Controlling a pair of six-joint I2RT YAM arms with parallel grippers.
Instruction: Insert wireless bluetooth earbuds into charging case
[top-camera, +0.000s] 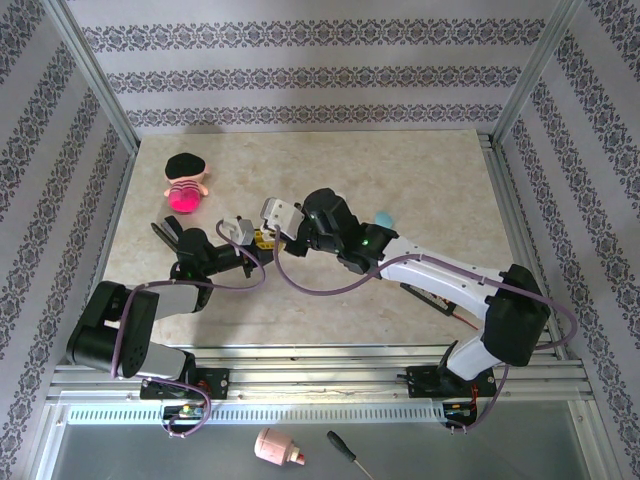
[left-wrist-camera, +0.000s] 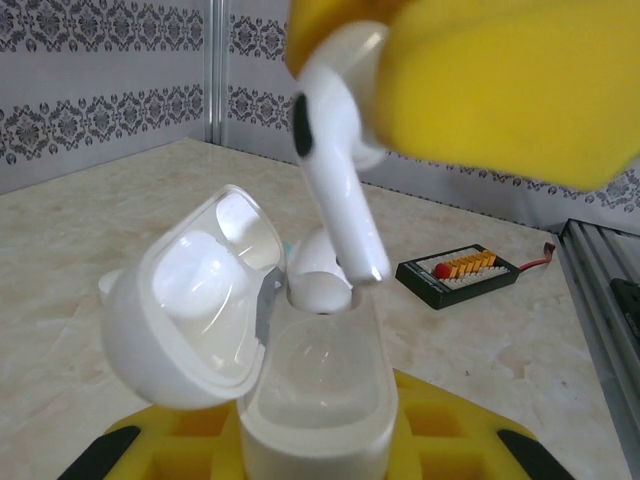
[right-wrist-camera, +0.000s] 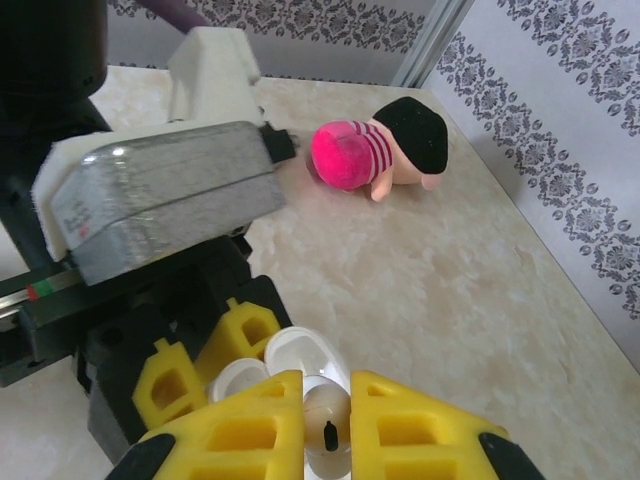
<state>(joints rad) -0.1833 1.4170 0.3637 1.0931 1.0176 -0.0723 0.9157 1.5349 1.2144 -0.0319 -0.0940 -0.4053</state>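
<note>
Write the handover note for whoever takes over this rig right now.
Left gripper: shut on the white charging case, lid open.
Right gripper: shut on a white earbud, stem down, tip at the case's mouth, not seated.
Done: case open, earbud lined up over it. A rounded white shape by the far slot may be another earbud; cannot tell.
Left: lower the earbud in, release, close the lid.

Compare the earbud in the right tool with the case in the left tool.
The earbud is slim and stemmed; the charging case is bulkier and rounded. The earbud hangs tilted, stem down, over the case, which sits below with its lid swung open. Both are glossy white.
</note>
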